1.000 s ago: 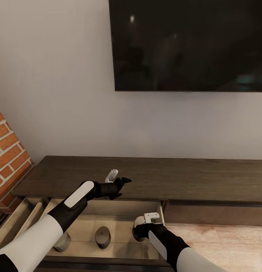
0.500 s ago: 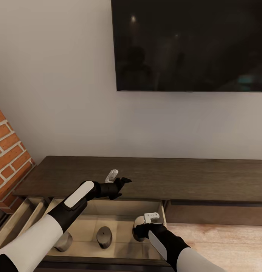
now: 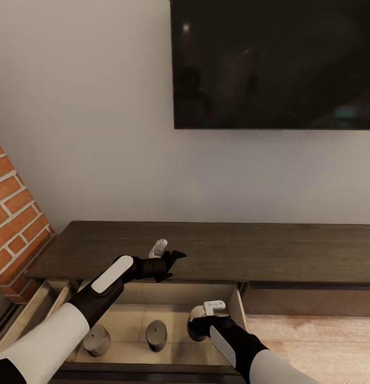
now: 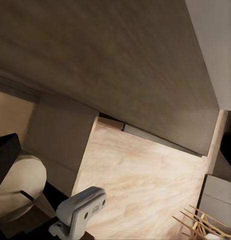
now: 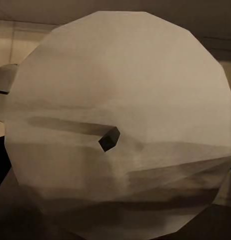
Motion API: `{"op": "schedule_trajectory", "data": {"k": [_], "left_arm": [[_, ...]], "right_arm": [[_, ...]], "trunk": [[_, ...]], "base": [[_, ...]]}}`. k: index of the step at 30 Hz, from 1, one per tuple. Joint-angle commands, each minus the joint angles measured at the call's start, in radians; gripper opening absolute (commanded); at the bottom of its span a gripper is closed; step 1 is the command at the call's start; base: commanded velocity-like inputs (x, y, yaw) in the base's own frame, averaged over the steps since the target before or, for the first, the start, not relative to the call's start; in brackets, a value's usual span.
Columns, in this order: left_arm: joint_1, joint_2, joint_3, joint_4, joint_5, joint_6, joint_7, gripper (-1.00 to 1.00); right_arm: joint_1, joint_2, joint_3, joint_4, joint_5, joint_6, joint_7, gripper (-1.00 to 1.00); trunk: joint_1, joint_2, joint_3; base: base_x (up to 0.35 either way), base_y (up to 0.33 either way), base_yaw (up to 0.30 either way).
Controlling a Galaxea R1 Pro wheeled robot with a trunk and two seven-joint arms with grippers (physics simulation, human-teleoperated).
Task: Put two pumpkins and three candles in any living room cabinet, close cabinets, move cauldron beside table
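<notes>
The long dark brown cabinet (image 3: 217,248) sits low against the wall, under the black TV (image 3: 275,64), and one drawer (image 3: 152,320) is pulled out toward the robot. Inside the drawer two candles stand on the pale bottom: one candle (image 3: 96,340) by the left arm, and another candle (image 3: 156,335) just beside it, a little apart. The right tool (image 3: 198,322) is over the drawer's right side and is gripping a third candle (image 5: 120,125); the wrist camera looks straight at its round flat top with a small dark wick. The left tool (image 3: 166,255) hovers over the cabinet top with its fingers spread apart, holding nothing. Red bricks (image 3: 14,213) show at the left.
</notes>
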Motion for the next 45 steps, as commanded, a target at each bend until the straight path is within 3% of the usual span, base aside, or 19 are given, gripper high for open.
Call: {"op": "schedule_trajectory", "data": {"k": [1,13,23,29,36,45], "left_arm": [[0.0,-0.001,0.0,0.0,0.0,0.0,0.0,1.0],[0.0,-0.007,0.0,-0.002,0.002,-0.001,0.0,1.0],[0.0,-0.011,0.029,0.0,0.005,-0.002,0.005,1.0],[0.0,-0.012,0.031,0.0,0.005,-0.002,0.005,1.0],[0.0,-0.012,0.031,-0.002,0.005,-0.002,0.005,1.0],[0.0,-0.012,0.031,-0.003,0.005,-0.002,0.005,1.0]], "right_arm": [[0.0,0.0,-0.001,0.0,-0.001,0.0,0.0,-1.0],[0.0,0.0,0.0,0.001,-0.003,0.001,0.0,-1.0],[0.0,0.001,0.0,0.002,-0.002,0.001,-0.002,-1.0],[0.0,0.001,0.0,0.003,0.003,0.003,-0.008,-1.0],[-0.001,0.004,0.0,0.003,0.002,0.001,-0.072,-1.0],[0.001,0.004,0.0,0.003,0.003,0.0,-0.078,-1.0]], "trunk": [[0.0,0.0,0.001],[0.0,0.0,0.004],[0.038,-0.07,-0.027],[0.061,-0.112,-0.046],[0.088,-0.161,-0.068],[0.123,-0.224,-0.096]], "base": [[0.0,0.003,-0.165],[0.0,0.0,-0.042],[0.0,0.0,0.0],[0.0,0.0,0.0],[0.0,0.0,0.0],[0.0,0.0,0.0]]}}
